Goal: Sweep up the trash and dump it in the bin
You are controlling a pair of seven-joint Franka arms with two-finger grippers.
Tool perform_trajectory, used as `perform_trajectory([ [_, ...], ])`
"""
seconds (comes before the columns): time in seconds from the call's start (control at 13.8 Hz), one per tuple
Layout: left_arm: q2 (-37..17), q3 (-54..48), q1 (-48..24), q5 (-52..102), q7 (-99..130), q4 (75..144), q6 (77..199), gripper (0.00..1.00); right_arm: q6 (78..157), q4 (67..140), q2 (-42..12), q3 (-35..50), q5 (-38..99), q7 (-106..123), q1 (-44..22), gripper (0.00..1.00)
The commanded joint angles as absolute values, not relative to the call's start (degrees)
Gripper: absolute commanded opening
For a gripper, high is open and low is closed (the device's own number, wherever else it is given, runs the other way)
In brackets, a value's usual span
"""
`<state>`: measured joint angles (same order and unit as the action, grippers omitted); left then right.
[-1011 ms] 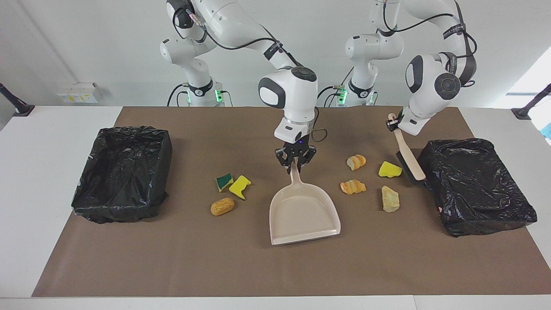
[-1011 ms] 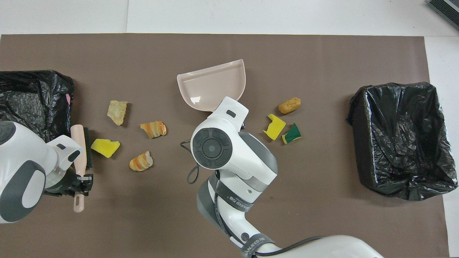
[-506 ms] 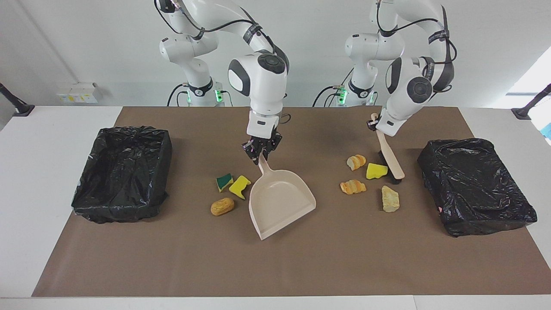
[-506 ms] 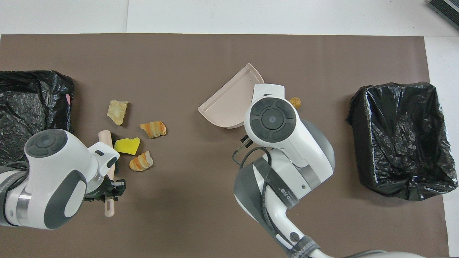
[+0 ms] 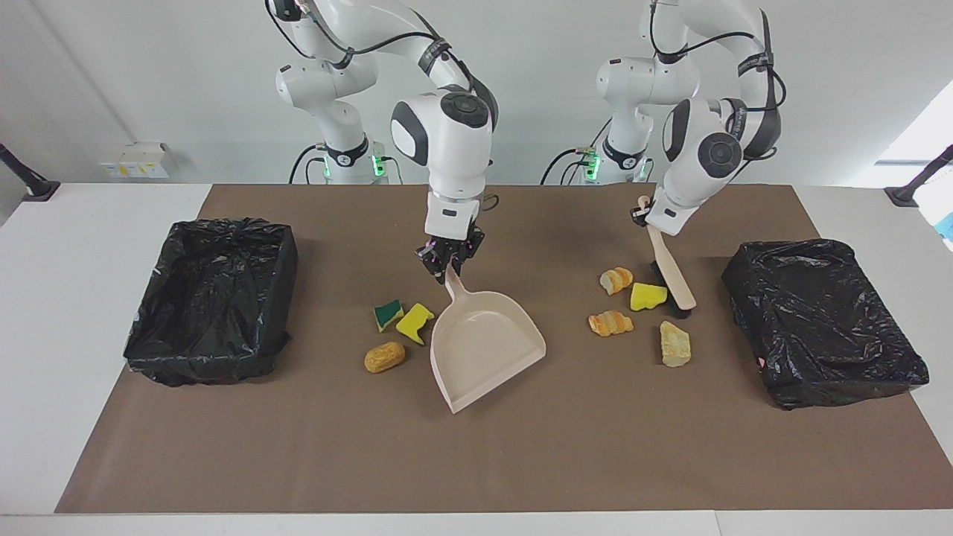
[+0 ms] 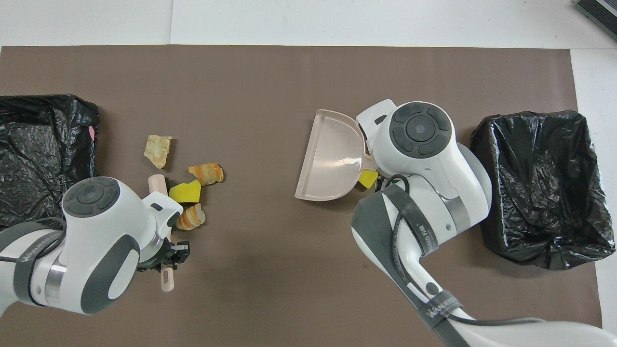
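Both pincers clamped on tools amid scattered trash on the worktop
The right pincer (image 5: pixel 447 266) grips the beige dustpan (image 5: pixel 484 346) by its handle, just beside a yellow sponge bit (image 5: pixel 415 322), a green-yellow bit (image 5: pixel 387 314) and a bread lump (image 5: pixel 384 357). The left pincer (image 5: pixel 642 214) grips the brush (image 5: pixel 672 277), its head touching a yellow scrap (image 5: pixel 648 296) among two striped lumps (image 5: pixel 610 323) and a pale chunk (image 5: pixel 674 344)

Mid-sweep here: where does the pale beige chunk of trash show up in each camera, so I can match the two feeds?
Facing view: the pale beige chunk lies at the right, just farther from the robots than the brush head.
Overhead view: the pale beige chunk lies at the left, above the yellow sponge bit.
Shared landmark: the black-lined bin at the left arm's end of the table.
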<state>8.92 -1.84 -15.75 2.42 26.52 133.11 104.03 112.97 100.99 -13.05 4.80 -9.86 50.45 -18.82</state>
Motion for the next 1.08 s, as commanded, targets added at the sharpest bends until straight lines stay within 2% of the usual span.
perform_trajectory([
  [0.0,8.9,-1.5,-11.2,0.4,25.6,128.7,103.6,0.0,113.0,103.4,-11.6,5.5,-8.6,66.5,-17.3,0.0],
  [0.14,5.6,-1.5,-9.0,-2.4,23.7,124.4,104.8,0.0,114.2,105.6,-10.6,5.5,-8.5,67.4,-18.6,0.0],
  [0.36,1.8,-1.5,-6.4,-7.3,14.4,121.0,105.8,0.0,119.6,107.2,-12.3,5.5,-2.6,68.1,-18.6,0.0],
  [0.72,-1.5,-1.5,-7.2,-9.3,7.0,123.0,109.2,0.0,123.5,108.1,-14.7,5.5,-1.0,68.2,-19.2,0.0],
  [1.01,0.6,-1.8,-10.5,-8.7,8.5,127.0,109.6,0.0,123.7,108.3,-14.8,5.5,-0.9,67.6,-19.9,0.0],
])
